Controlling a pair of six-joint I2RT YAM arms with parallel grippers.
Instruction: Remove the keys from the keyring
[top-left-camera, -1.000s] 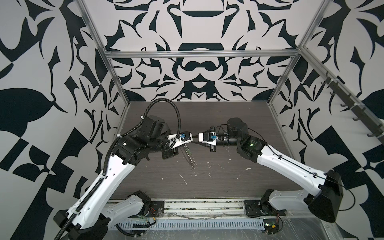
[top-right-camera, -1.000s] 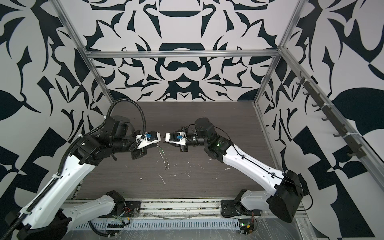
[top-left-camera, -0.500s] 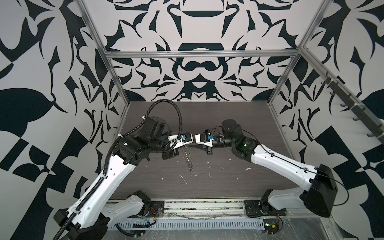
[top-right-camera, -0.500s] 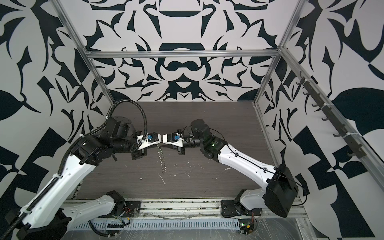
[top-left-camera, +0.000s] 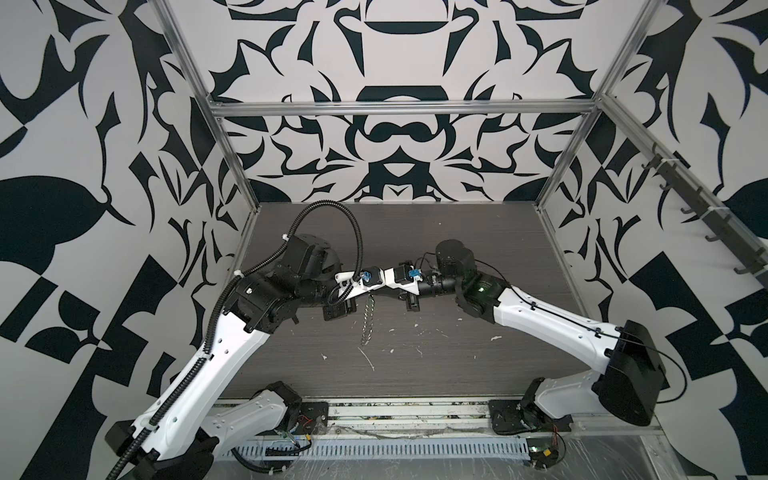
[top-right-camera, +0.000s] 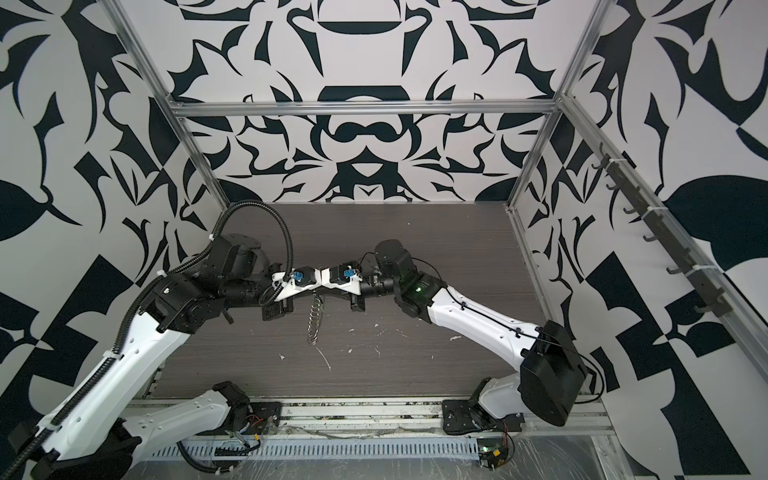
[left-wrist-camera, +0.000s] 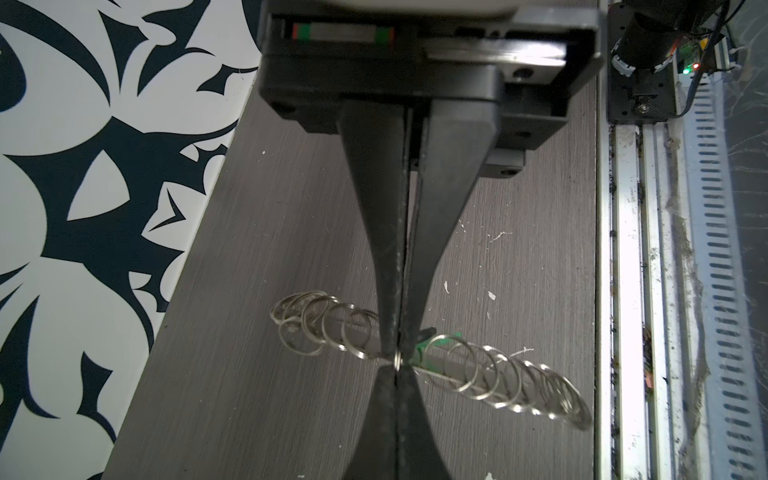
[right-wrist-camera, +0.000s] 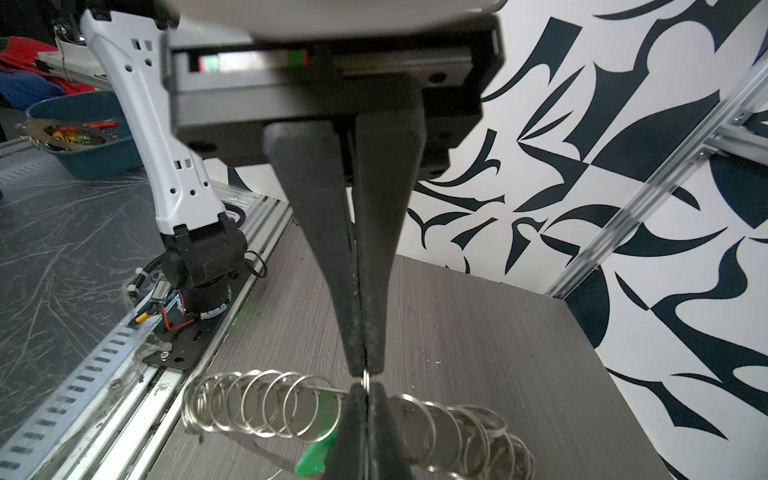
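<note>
**Base:** Status, please: where is the keyring?

**Operator:** I have the keyring (top-left-camera: 366, 318) up off the table (top-left-camera: 457, 353), hanging in the air between my two arms over the middle of it. In both top views it droops as a short silver string below the spot where the grippers meet nose to nose.

**Base:** Left claw?

**Operator:** My left gripper (left-wrist-camera: 397, 347) is pinched tight, fingers pressed flat together. A thin wire of the keyring is caught at the very tips. Rows of split rings (left-wrist-camera: 511, 382) fan out to either side of that pinch.

**Base:** And the right?

**Operator:** My right gripper (right-wrist-camera: 365, 365) comes in from the opposite side, tip to tip with the left. Its fingers are closed narrow too. The same thin wire sits right at their ends, and as far as I can see it is gripped there.

**Base:** The keys?

**Operator:** The keys (right-wrist-camera: 313, 455) are on the keyring, just beside the pinch point among the split rings. I see the green tag in both wrist views. The dark metal part is mostly hidden behind fingers and rings, so I can't say how it lies.
</note>
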